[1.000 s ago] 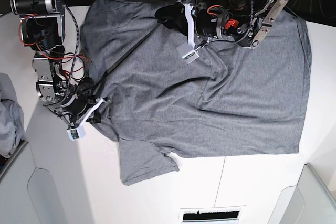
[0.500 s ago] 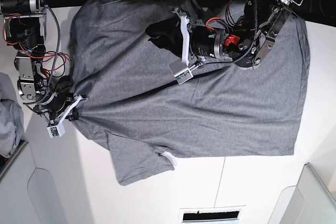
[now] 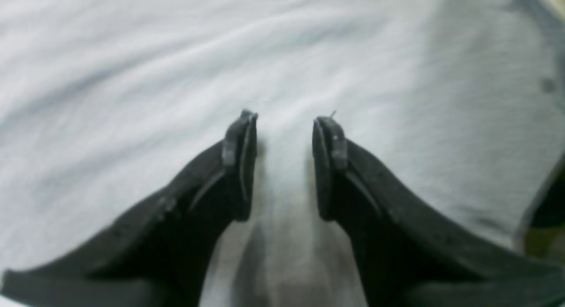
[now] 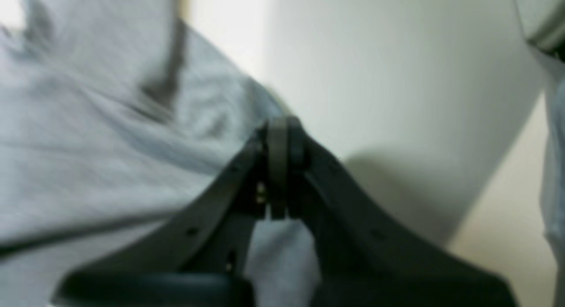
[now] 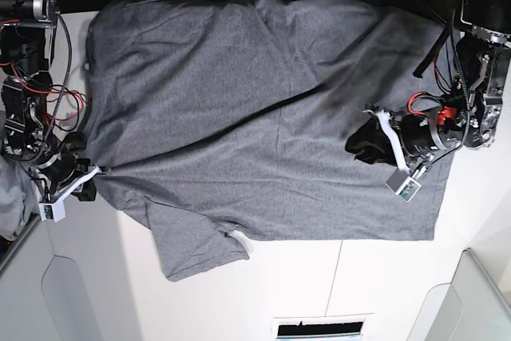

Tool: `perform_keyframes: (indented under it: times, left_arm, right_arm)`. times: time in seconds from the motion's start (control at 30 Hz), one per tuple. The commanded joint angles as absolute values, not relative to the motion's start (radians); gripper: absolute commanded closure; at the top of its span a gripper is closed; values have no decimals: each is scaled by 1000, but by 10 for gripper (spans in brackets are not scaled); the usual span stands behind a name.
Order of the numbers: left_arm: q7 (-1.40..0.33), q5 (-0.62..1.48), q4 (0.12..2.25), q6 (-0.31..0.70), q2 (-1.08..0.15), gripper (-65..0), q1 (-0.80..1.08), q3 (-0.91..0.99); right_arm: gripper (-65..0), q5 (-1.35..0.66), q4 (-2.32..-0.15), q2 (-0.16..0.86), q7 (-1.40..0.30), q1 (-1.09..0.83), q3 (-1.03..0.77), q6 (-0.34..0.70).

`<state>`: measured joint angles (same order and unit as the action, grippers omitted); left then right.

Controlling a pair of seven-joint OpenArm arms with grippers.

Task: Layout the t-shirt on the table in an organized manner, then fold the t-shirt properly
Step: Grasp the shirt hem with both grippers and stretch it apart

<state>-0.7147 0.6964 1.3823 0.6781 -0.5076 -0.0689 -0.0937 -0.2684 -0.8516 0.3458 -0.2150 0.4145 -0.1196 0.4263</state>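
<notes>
Pinching the shirt (image 5: 263,117) edge in my shut right gripper (image 4: 277,165) near the table's (image 5: 383,277) left edge, left gripper (image 3: 282,161) part-open and empty over the spread cloth; light, limp, slides easily, best grabbed at hems or corners.

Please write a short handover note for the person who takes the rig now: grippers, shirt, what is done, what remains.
Right gripper: shut on the t-shirt's edge, at the table's side.
Left gripper: open, over the shirt's body, holding nothing.
Shirt: spread mostly flat on the table, one sleeve out, some creases.
Done: layout nearly finished.
Left: smooth the creases, then fold.
</notes>
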Motion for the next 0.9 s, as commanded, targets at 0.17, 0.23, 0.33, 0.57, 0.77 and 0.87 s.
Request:
perform_keyframes:
  times: [0.17, 0.23, 0.33, 0.57, 0.77, 0.87]
  left_arm:
    - [-660, 713, 1113, 684, -529, -238, -189, -94]
    - [-646, 712, 1038, 684, -519, -238, -209, -100]
    - [-638, 689, 963, 634, -492, -238, -233, -101]
    - [-604, 560, 913, 514, -457, -238, -252, -101]
    - [-602, 519, 913, 461, -455, -238, -301, -101]
    - [-601, 490, 908, 408, -447, -234, -344, -101]
  right_arm:
    - [0, -455, -1099, 343, -473, 326, -168, 461]
    - [0, -525, -1175, 336, -569, 266, -168, 461]
    - [0, -542, -1210, 329, -605, 192, -159, 461]
    - [0, -406, -1069, 332, -525, 161, -127, 452]
    - [0, -330, -927, 338, -437, 270, -127, 437]
    - [0, -320, -873, 338, -415, 338, -127, 436]
